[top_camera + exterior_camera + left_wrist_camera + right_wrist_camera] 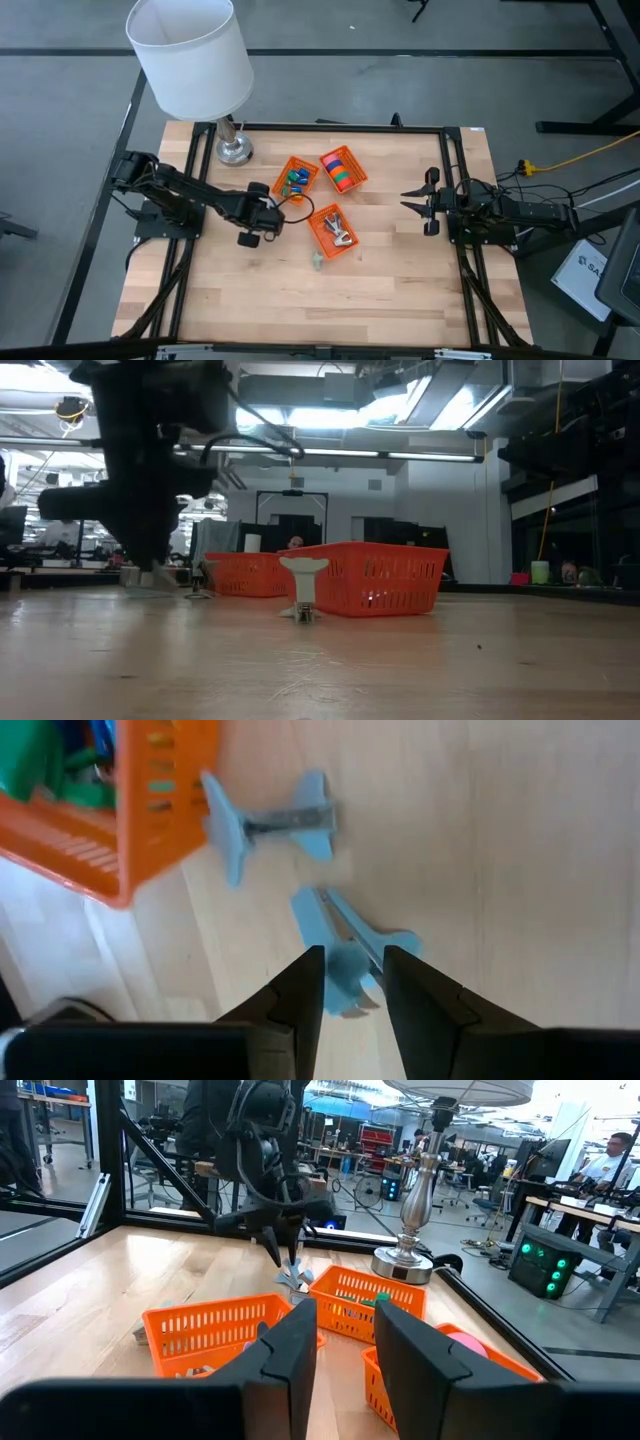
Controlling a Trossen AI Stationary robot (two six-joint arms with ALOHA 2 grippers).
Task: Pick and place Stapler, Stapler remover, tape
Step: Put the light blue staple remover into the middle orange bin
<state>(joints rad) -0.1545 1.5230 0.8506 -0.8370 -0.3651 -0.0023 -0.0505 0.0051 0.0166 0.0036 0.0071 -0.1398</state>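
I have the left gripper (352, 982) low over the wooden table (400, 290), just beside the orange mesh basket of small coloured blocky pieces (296, 177), my landmark here. Its fingers (300, 990) are parted, and a pale blue winged staple remover (345, 945) lies on the wood partly between their tips. Its long axis runs away from the basket and out ahead of the fingers, so I judge a straight closing would catch its near wing. A second pale blue staple remover (270, 820) lies beyond it, touching the basket's side. The right gripper (418, 205) waits well apart from that basket at the table's far edge, fingers parted, empty.
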